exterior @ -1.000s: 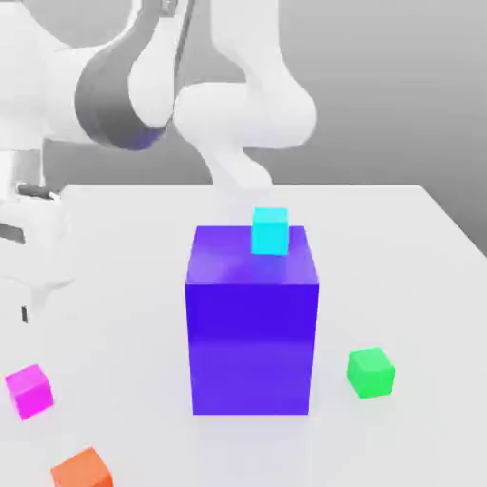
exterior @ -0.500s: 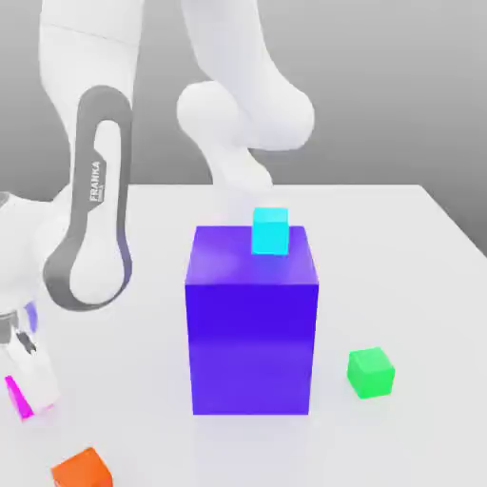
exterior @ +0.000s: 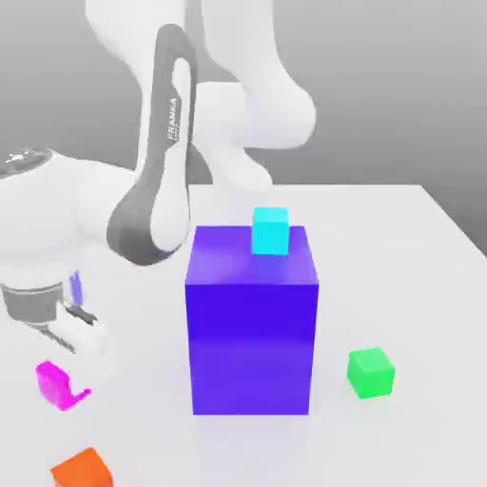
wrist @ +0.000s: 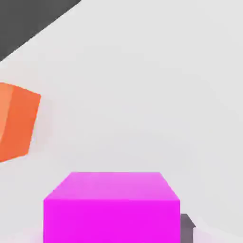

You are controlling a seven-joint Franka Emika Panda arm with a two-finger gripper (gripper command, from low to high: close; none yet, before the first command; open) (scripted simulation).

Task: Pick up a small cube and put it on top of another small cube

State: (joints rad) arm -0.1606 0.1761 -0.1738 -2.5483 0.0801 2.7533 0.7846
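We see the gripper [exterior: 78, 366] low at the exterior view's left, a little above the white table [exterior: 418, 285], with the pink cube [exterior: 54, 383] lifted in it. The cube sits at about eight o'clock from the big blue block [exterior: 252, 323], well apart from it. Part of the cube is covered by the white hand, and the fingers are clamped on it.

In the hand view the pink cube [wrist: 112, 206] sits close under the camera, its top face and one side showing. A dark grey bit of a fingertip [wrist: 187, 227] shows just beside it.

The orange cube [exterior: 83, 469] lies near the pink one, at about six o'clock from it in the exterior view; the hand view catches it too [wrist: 16, 121]. The cyan cube [exterior: 270, 231] rests on top of the blue block, near its far edge. The green cube [exterior: 370, 371] stands on the table at about four o'clock from the block, near it but not touching.
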